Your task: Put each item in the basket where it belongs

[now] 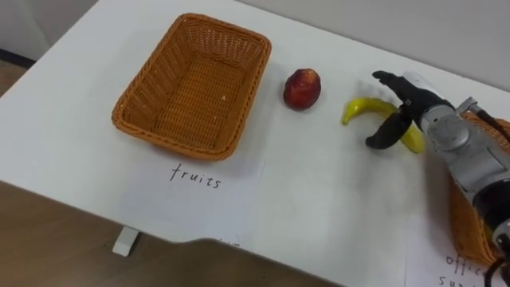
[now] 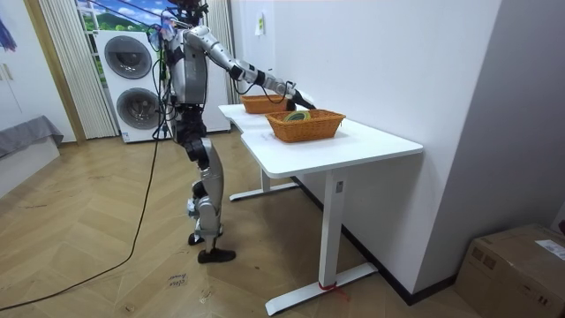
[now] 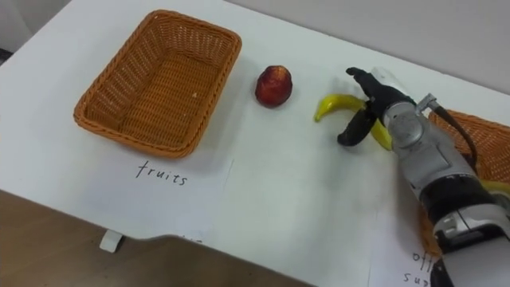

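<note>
1. The rectangular, empty orange wicker basket (image 1: 175,143) is open from above; its raised walls block any approach from the side.
2. A bare strip of the white table (image 1: 319,207) separates this basket from the round red fruit (image 1: 302,88).
3. The red fruit sits on the straight path between the basket and the curved yellow banana (image 1: 362,108), apart from both.
4. Nearer the robot, the tabletop carries just a flat paper label (image 1: 199,179).
5. The right hand (image 1: 414,97) straddles the banana, fingers spread, and its forearm crosses above the second wicker basket (image 1: 464,219), covering part of its opening.
</note>
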Motion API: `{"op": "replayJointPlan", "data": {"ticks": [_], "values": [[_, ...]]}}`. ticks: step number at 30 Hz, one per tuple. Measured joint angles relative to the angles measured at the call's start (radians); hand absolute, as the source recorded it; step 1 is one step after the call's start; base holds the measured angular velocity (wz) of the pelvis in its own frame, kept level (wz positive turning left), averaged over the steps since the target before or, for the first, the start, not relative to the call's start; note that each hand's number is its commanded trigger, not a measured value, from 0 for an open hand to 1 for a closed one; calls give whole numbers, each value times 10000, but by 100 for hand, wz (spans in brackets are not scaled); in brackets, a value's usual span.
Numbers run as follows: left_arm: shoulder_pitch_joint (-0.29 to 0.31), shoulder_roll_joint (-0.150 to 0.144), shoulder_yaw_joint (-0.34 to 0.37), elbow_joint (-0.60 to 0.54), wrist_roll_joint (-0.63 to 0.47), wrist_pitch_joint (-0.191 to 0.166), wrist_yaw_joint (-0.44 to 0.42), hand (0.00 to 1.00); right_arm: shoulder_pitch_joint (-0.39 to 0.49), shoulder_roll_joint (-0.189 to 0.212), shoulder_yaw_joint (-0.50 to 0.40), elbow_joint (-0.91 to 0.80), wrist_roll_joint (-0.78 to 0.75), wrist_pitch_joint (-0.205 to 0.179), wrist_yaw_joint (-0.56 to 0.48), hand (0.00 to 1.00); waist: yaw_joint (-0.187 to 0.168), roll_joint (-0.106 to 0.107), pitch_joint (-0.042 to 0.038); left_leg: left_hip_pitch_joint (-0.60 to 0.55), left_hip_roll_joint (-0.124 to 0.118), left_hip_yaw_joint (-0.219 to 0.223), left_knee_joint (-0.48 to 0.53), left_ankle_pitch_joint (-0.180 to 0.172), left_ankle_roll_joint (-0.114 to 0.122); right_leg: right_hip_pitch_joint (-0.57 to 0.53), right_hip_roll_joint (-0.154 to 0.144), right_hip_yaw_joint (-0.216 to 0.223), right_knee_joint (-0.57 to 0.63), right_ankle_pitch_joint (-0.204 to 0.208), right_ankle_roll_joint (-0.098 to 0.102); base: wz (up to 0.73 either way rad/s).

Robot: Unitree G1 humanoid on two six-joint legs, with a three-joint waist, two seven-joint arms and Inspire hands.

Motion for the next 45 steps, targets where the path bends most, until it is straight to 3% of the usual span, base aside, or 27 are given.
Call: {"op": "replayJointPlan", "data": {"ticks": [6,13,21,38,39,40,42,45], "values": [[-5,4,-13,1,-3,126,-404,0,-11,-52,0,22,-40,224,612,0,-7,-98,-5,-16,-2,-9,11,0,0,4,-3,-3,-2,3,-2,0],[-48,8,17,0,7,205,-578,0,-193,-152,0,266,-316,334,1060,0,6,-66,18,-22,-4,-16,15,-1,1,7,-3,-7,-7,4,-1,0],[-78,6,70,-11,10,184,-573,0,-323,-176,-5,824,-316,240,1616,0,170,15,74,61,-4,-14,12,-1,1,86,4,20,-9,5,-1,0],[-197,8,75,-9,14,178,-563,0,-324,-209,9,979,-447,242,1888,0,335,29,67,84,-7,-31,26,24,3,109,-9,-17,-6,26,-14,0],[-229,7,70,-9,15,174,-564,0,-321,-271,30,981,-624,243,1916,5,413,29,68,85,-6,-30,26,24,3,107,-9,-19,-6,27,-17,0],[-244,12,69,-10,13,170,-564,0,-321,-306,88,976,-778,248,1922,53,482,25,65,90,-6,-30,25,26,1,108,-8,-21,-5,28,-18,0],[-278,27,69,-12,13,170,-564,0,-325,-334,242,939,-893,249,1919,100,521,4,52,88,-6,-47,25,29,-4,112,-12,-42,-3,28,-18,0],[-244,53,65,4,13,171,-575,0,-324,-354,579,858,-1165,274,1905,100,556,-78,23,98,-7,-53,24,31,-5,125,-12,-45,1,29,-19,0]]}}
